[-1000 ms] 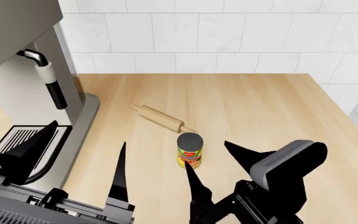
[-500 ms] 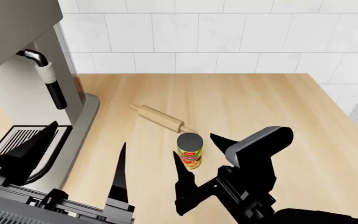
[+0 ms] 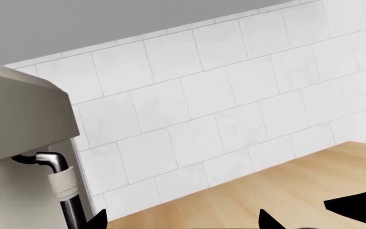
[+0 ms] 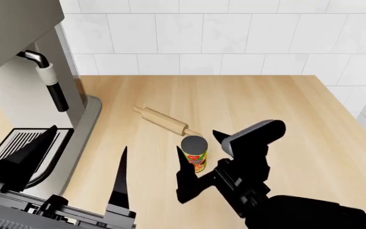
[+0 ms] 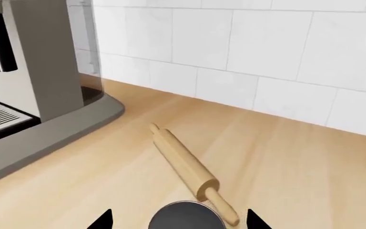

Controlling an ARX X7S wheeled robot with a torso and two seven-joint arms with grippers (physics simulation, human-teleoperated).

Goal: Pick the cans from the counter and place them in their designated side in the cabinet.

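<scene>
While the can (image 4: 195, 153) stands upright on the counter (image 4: 285, 105), the right gripper (image 4: 200, 145) straddles it with its jaws spread wide: one black finger (image 4: 184, 167) sits just beside the can on the side toward the coffee machine (image 4: 17, 71), the other finger (image 4: 224, 139) on the opposite side, and neither can be seen pressing the label. In the right wrist view the can's dark top (image 5: 186, 216) lies between the two fingertips, with gaps on both sides. The can has a yellow-green fruit label and rests near the front of the counter, just beside the handle end of the rolling pin (image 4: 164, 120), which lies tilted behind it, between the can and the tiled wall (image 4: 202, 38). The left gripper (image 4: 75, 164) hangs between the coffee machine and the can, its jaws also far apart and holding nothing, one finger (image 4: 120, 179) over bare wood well apart from the can, the other over the machine's drip tray (image 4: 17, 145).
</scene>
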